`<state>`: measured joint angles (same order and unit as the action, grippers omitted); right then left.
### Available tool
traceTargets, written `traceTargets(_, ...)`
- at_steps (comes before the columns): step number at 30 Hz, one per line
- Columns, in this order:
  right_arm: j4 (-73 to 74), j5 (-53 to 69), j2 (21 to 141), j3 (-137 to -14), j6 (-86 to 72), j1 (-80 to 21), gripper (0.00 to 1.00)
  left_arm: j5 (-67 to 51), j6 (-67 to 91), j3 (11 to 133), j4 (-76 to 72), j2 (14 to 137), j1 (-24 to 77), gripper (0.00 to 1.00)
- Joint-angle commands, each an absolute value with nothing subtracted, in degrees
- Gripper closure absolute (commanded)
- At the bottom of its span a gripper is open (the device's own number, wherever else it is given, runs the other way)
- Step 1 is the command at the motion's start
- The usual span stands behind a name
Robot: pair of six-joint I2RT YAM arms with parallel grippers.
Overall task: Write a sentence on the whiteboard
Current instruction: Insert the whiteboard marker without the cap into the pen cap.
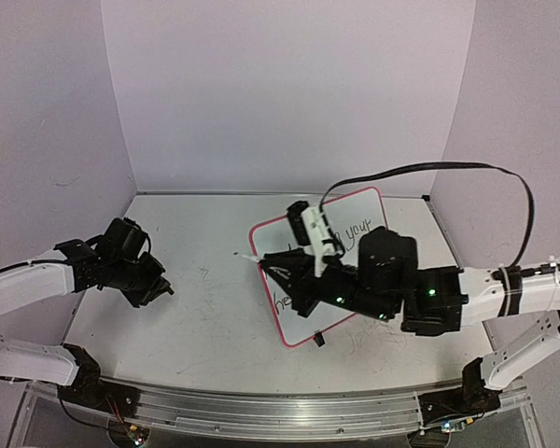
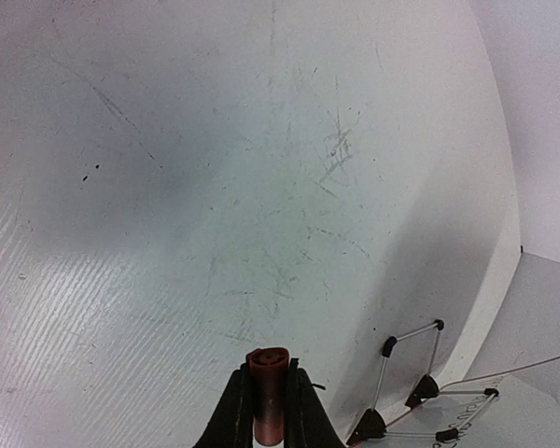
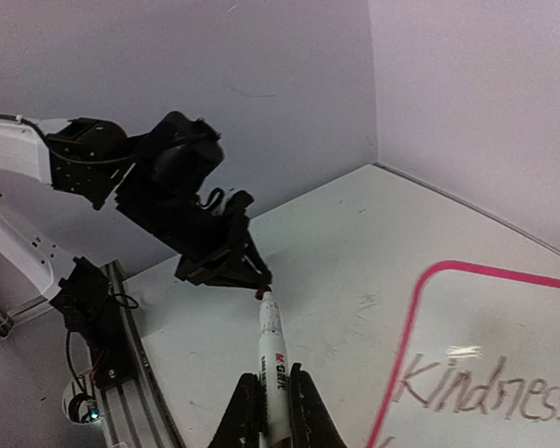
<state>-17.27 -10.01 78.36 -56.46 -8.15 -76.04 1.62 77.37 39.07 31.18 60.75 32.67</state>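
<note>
The right claw [image 3: 273, 413] is clamped narrow on a white marker [image 3: 271, 345], gripping its barrel low down so most of its length juts out ahead of the fingers, ending in a small red tip. From above, this claw hangs over the left edge of the board [image 1: 364, 207], with the marker's front end reaching out past that rim over bare table [image 1: 215, 317]. The board, white with a pink rim, lies flat and skewed to the right of the table's centre, one corner close to the far edge and the opposite corner toward the near edge. On it the sentence [image 3: 485, 392] stands in black handwriting: "Kindness" reads clearly in the right wrist view, "your" shows in the overhead view, and a second line begins with what looks like "he", the rest hidden under the arm. The left claw [image 2: 267, 392] is pinched tight on a small reddish cap [image 2: 268, 359], its open end facing away from the fingers. It is over the table's left side, near the left edge and well apart from the board, above scuffed white surface.
</note>
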Motion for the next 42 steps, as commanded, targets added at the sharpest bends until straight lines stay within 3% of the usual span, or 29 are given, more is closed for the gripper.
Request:
traceTargets(1,-19.53,-12.70,89.02,-63.67,-11.00,-80.48,1.00,0.18,84.51,34.50,24.39,55.78,32.44,1.00)
traceTargets(14,-15.68,-26.29,115.29,-83.50,-16.68,-84.02,1.00,-5.17,86.90,33.59,21.29,55.86,32.44,1.00)
traceTargets(42,-10.72,-30.16,121.87,-88.32,-22.41,-80.42,1.00,-12.20,88.31,29.97,11.94,56.91,32.43,1.00)
